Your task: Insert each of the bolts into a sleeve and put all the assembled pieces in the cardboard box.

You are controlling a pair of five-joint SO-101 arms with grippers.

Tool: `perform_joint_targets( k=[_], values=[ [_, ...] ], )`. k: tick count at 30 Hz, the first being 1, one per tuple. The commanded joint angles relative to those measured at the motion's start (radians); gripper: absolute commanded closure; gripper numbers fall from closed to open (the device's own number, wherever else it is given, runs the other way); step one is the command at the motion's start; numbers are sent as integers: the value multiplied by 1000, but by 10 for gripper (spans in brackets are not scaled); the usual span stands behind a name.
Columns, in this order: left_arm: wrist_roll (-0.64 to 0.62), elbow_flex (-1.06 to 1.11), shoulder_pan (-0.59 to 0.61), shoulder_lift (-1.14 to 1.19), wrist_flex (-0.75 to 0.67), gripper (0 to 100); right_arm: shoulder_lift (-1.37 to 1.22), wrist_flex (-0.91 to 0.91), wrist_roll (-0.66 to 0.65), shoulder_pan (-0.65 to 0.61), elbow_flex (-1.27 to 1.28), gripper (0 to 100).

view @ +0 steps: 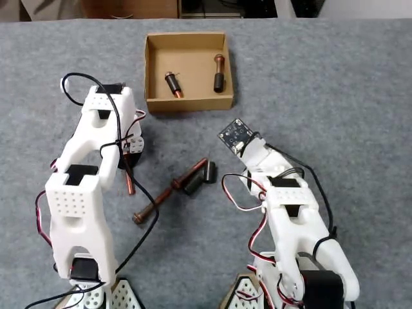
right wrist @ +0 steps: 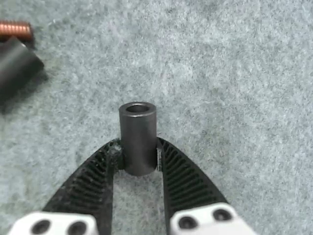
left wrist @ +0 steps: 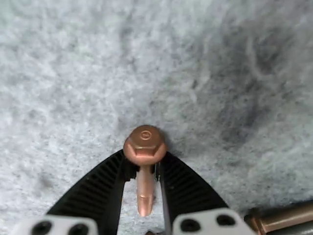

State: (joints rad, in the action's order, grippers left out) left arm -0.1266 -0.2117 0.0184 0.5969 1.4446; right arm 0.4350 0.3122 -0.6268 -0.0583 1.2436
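The bolt [left wrist: 145, 145] is copper-toned metal with a dull sheen and a smooth head. The sleeve [right wrist: 138, 137] is dark, smooth and matt. The fingers [right wrist: 188, 182] are black ribbed plastic. The cloth [view: 322, 77] is grey, fuzzy felt. The box [view: 193, 55], at twelve o'clock, is matt brown cardboard.

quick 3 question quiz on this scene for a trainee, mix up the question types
1. True or false: the cardboard box is empty.
2. The left tool holds: A a sleeve, B a bolt, C nothing.
3. Fill in: the right tool grips a black ____.
Key: 1 false, two assembled pieces lie inside; 2 B; 3 sleeve.
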Motion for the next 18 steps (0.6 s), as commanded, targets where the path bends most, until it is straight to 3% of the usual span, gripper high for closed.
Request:
perform_joint_targets(
  k=[1, 6, 9, 14, 18],
  values=[
    [74, -143, 2, -7, 43, 981, 27, -18, 5, -15, -71, 997],
    [124, -348, 17, -39, 127, 983, 173, -17, 11, -13, -101, 997],
    [124, -419, 29, -148, 129, 983, 325, 103, 15, -18, -102, 997],
    [124, -315, 12, -414, 120, 983, 579, 457, 196, -101, -191, 997],
    [124, -138, 18, -647, 57, 983, 708, 592, 359, -228, -291, 997]
  ],
)
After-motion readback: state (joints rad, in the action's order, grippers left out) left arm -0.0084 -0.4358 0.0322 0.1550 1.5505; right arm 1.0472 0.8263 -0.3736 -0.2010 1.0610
